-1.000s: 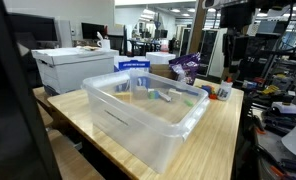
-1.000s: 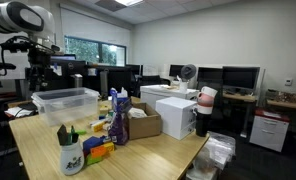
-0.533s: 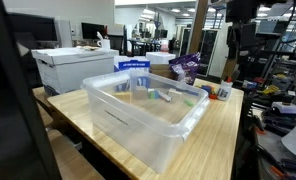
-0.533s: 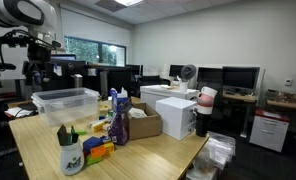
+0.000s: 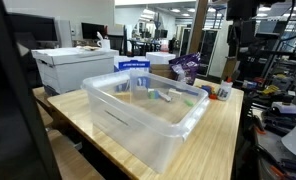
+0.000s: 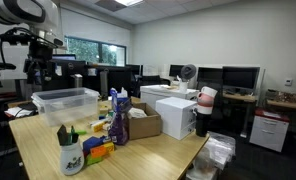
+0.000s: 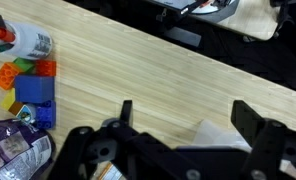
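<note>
My gripper (image 7: 186,112) is open and empty, high above the wooden table (image 7: 138,70). In the wrist view a corner of the clear plastic bin (image 7: 214,136) shows between the two black fingers (image 7: 126,112). In both exterior views the gripper (image 5: 238,35) (image 6: 40,66) hangs above the table beside the bin without touching it. The bin is empty; through its clear walls show a few small items, among them a marker-like object (image 5: 164,95).
Coloured blocks (image 7: 26,85), a white cup with markers (image 7: 28,42) and a purple bag (image 7: 13,150) lie on the table. A cardboard box (image 6: 143,122), a white box (image 5: 73,68) and desks with monitors (image 6: 238,78) surround it.
The arm shifted a little sideways between one second ago and half a second ago. Since then nothing has visibly moved.
</note>
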